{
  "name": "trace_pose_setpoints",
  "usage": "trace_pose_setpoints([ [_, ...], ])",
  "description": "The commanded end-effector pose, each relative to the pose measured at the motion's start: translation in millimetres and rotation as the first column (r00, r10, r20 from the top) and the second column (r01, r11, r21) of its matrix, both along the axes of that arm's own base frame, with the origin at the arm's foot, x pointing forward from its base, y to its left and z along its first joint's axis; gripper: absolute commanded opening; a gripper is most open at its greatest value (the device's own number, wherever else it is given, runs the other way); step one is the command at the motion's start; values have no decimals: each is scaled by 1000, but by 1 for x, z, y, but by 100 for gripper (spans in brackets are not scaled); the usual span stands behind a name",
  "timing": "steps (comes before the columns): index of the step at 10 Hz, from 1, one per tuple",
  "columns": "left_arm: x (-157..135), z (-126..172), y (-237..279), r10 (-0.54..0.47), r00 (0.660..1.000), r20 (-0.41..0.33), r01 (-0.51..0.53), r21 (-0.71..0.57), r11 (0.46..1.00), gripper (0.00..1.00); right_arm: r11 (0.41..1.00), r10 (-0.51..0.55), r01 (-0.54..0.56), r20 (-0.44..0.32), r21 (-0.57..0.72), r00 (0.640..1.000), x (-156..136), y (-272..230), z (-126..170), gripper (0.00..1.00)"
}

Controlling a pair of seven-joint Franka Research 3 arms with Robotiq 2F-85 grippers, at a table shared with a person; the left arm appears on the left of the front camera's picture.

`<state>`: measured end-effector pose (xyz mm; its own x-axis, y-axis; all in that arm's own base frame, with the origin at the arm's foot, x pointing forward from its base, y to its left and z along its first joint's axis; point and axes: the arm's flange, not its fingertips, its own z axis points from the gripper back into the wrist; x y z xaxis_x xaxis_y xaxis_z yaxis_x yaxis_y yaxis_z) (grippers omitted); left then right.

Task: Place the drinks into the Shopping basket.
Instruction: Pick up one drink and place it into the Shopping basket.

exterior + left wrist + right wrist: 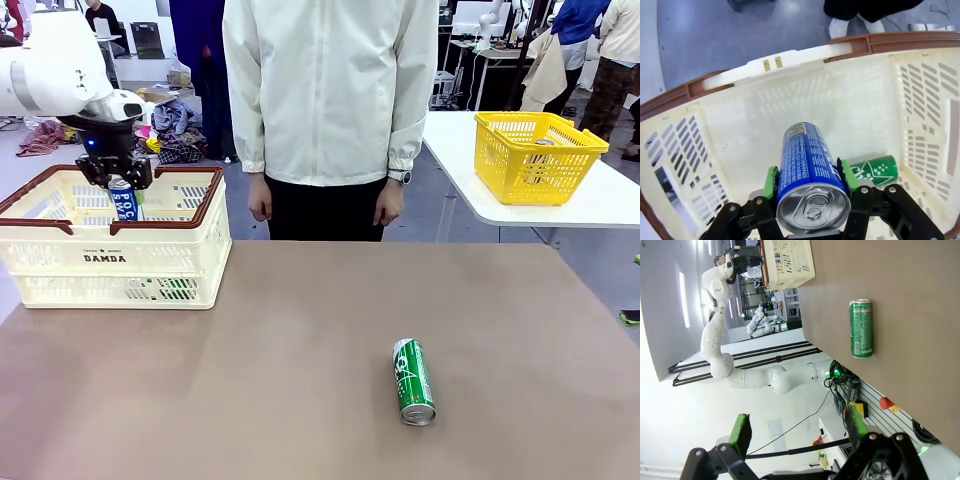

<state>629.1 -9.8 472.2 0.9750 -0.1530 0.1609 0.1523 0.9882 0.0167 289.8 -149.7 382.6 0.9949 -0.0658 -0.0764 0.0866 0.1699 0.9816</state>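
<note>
Shopping basket, far left corner of the counter:
- "DAMDA" in dark capitals, centred on the near wall.
- Above it, a tiny line of capitals with a star in the middle. Too small to read.

Blue can, upright within the basket's rim:
- Front view: white block letters, "POC" over "SW". The rest is hidden below the basket's near rim.
- Left wrist view: columns of white fine print and a pale code patch near its far end. None is legible.

Green can, lying on the counter right of middle, toward the near edge:
- Front view: white lettering along the side, not readable.
- Right wrist view: a pale panel of small print, also illegible.
</note>
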Motion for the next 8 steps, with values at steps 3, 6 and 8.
trace_pose_setpoints([
  [3, 1, -8, 11, -31, 999, -37, 31, -2, 1000, 0, 1000, 6, -6, -17, -1, 1000, -1, -1, 5, 100],
  [6, 5, -23, 7, -36, 997, -70, 36, -4, 999, 0, 1000, 6, -6, -17, -1, 1000, -1, -1, 5, 100],
  [8, 7, -28, 6, -32, 995, -99, 33, 7, 999, 25, 1000, 6, -6, -17, -1, 1000, -1, -1, 5, 100],
])
